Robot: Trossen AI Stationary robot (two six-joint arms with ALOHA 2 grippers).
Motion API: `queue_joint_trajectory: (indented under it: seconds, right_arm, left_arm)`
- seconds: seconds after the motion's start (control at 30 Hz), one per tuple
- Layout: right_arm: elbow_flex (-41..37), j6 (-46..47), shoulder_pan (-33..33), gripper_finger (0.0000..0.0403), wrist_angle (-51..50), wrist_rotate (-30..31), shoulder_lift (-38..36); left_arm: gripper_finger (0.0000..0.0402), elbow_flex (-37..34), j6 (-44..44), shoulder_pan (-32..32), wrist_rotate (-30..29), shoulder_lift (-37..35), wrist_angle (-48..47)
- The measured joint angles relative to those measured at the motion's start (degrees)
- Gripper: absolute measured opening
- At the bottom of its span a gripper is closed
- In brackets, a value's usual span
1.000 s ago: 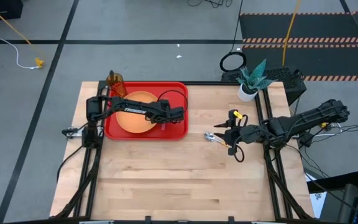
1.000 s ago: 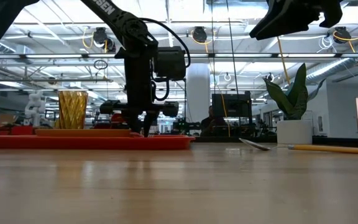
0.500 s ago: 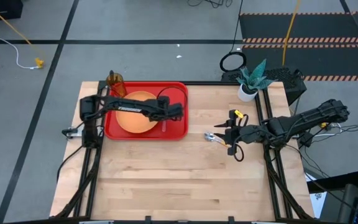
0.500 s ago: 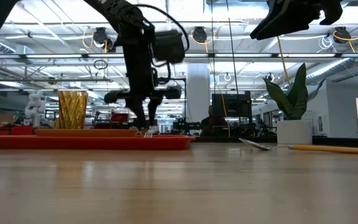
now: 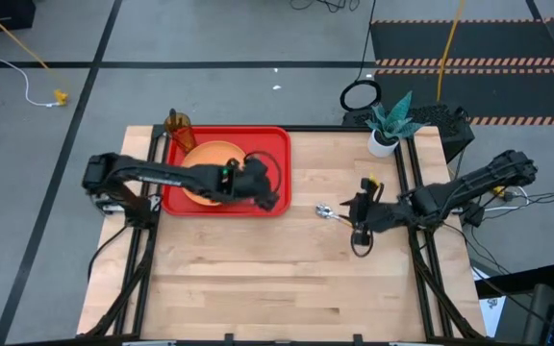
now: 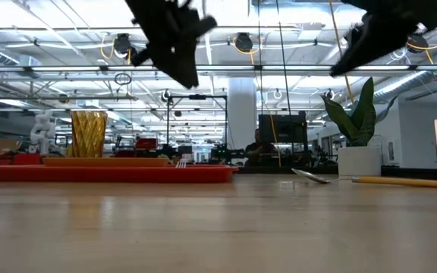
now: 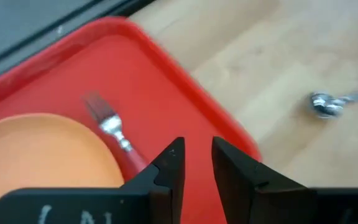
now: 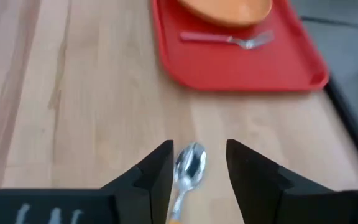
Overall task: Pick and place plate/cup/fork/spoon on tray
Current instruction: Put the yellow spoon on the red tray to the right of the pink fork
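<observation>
The red tray (image 5: 275, 144) lies at the table's far left. The orange plate (image 5: 208, 154) lies on it, and the fork (image 7: 109, 122) lies on the tray beside the plate's right edge. The amber cup (image 5: 177, 123) stands at the tray's far left corner. The spoon (image 5: 324, 210) lies on the table right of the tray, bowl toward the tray. My left gripper (image 7: 196, 146) is open and empty, high above the tray's near right part. My right gripper (image 8: 197, 149) is open above the spoon's bowl (image 8: 190, 163), clear of it.
A white pot with a green plant (image 5: 385, 133) stands at the table's far right, behind the spoon. The near half of the wooden table (image 5: 277, 288) is bare wood. Dark frame rails run along the left and right table edges.
My left gripper has risen from the tray, high up and toward the tray's near right corner; the fork stays lying on the tray beside the plate. My right gripper has come down a little over the spoon, which has not moved.
</observation>
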Motion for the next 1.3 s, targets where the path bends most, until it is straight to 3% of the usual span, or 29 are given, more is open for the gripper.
queue_joint_trajectory:
  seconds: [0.2,0.43,0.6,0.93,1.07,1.3]
  right_arm:
    - [-5.30,7.98,3.84,0.0173,0.30,2.58,3.51]
    - [-10.43,10.80,3.91,0.0241,4.26,2.55,7.05]
    - [-16.10,12.40,2.41,0.0258,12.92,2.51,8.29]
    - [-21.36,13.18,-2.70,0.0227,23.12,0.66,11.50]
    - [-21.65,14.01,-3.73,0.0200,26.98,-1.94,14.09]
    - [-21.54,14.58,-4.30,0.0149,32.88,-1.33,21.50]
  left_arm:
    - [0.0081,-2.59,0.12,-6.05,-6.40,-4.93,-0.85]
    - [0.0081,-6.70,-0.61,-8.99,-6.54,-9.22,-4.78]
    - [0.0081,-10.55,-1.01,-9.40,-7.10,-14.08,-5.00]
    - [0.0081,-18.27,2.14,-9.46,-7.11,-23.37,-3.19]
    - [0.0081,-18.44,4.11,-9.47,-7.08,-25.68,-2.86]
    - [0.0081,-18.45,6.92,-11.42,-6.44,-27.95,-2.92]
